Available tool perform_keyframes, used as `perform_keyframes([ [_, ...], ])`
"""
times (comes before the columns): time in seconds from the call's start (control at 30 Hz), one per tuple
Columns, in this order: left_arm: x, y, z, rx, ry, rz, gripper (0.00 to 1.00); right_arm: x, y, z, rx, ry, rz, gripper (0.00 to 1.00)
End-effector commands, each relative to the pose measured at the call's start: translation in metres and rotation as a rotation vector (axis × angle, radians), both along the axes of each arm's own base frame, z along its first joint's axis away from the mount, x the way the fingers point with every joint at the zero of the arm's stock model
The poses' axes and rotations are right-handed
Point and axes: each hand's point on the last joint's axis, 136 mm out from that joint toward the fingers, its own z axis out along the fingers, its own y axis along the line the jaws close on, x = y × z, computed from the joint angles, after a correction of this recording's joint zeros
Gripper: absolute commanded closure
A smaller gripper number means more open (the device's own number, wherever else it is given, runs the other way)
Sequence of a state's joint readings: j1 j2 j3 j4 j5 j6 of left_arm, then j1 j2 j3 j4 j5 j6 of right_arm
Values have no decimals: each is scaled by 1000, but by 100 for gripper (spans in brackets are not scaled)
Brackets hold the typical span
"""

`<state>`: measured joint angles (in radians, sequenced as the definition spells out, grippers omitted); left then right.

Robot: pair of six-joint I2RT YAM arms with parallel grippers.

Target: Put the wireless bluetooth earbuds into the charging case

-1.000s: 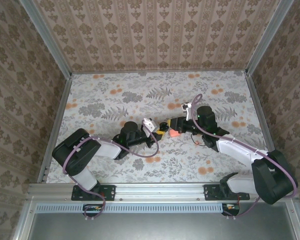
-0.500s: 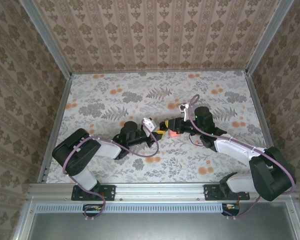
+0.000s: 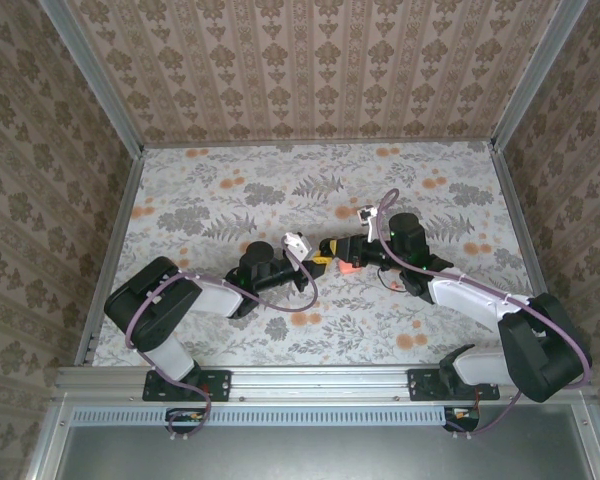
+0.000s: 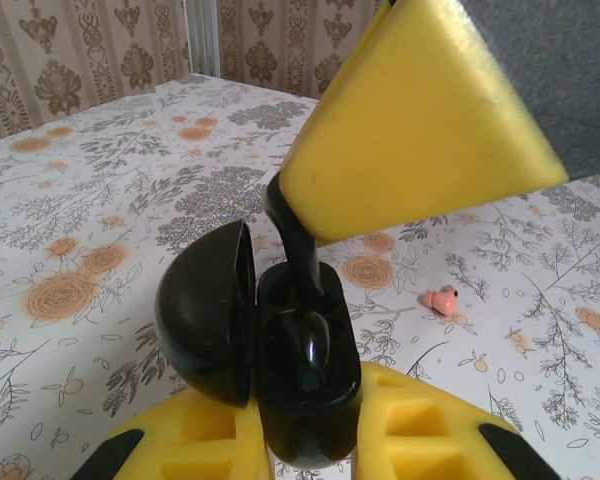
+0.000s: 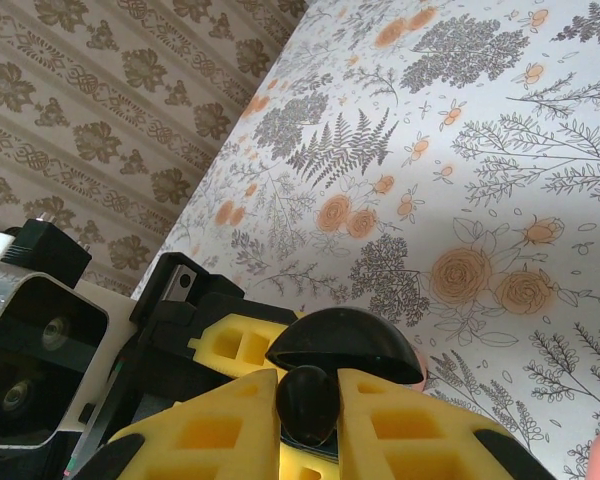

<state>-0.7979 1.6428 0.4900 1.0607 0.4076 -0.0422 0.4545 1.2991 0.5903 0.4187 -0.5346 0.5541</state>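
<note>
My left gripper [image 4: 305,425] is shut on a black charging case [image 4: 305,400], whose domed lid [image 4: 208,310] stands open to the left. My right gripper [image 5: 308,405] is shut on a small black earbud [image 5: 307,400] right over the open case [image 5: 345,345]. In the left wrist view the earbud's stem [image 4: 295,240] reaches down from the right gripper's yellow finger [image 4: 420,110] into the case's well. A tiny pinkish earbud [image 4: 442,299] lies loose on the table beyond. In the top view both grippers meet at mid-table, left [image 3: 318,263] and right [image 3: 332,254], beside a pink-orange thing [image 3: 346,266].
The floral tablecloth [image 3: 230,200] covers the table, fenced by patterned walls and a metal frame [image 3: 320,143]. The left wrist's camera block [image 5: 30,350] sits close to the right gripper's fingers. Open cloth lies behind and in front of the grippers.
The right gripper has edged a little left and back, closer onto the left gripper. The left gripper has shifted slightly. Both grips are unchanged.
</note>
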Motion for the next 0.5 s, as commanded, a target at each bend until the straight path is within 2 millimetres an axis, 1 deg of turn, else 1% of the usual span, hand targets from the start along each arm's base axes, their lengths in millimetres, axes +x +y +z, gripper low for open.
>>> perform_keyframes([
  [0.0, 4, -6, 27, -79, -41, -6, 87, -3, 1, -7, -6, 7, 8, 79],
  [0.47, 5, -5, 37, -111, -56, -7, 87, -9, -3, -13, -26, 11, 10, 79],
])
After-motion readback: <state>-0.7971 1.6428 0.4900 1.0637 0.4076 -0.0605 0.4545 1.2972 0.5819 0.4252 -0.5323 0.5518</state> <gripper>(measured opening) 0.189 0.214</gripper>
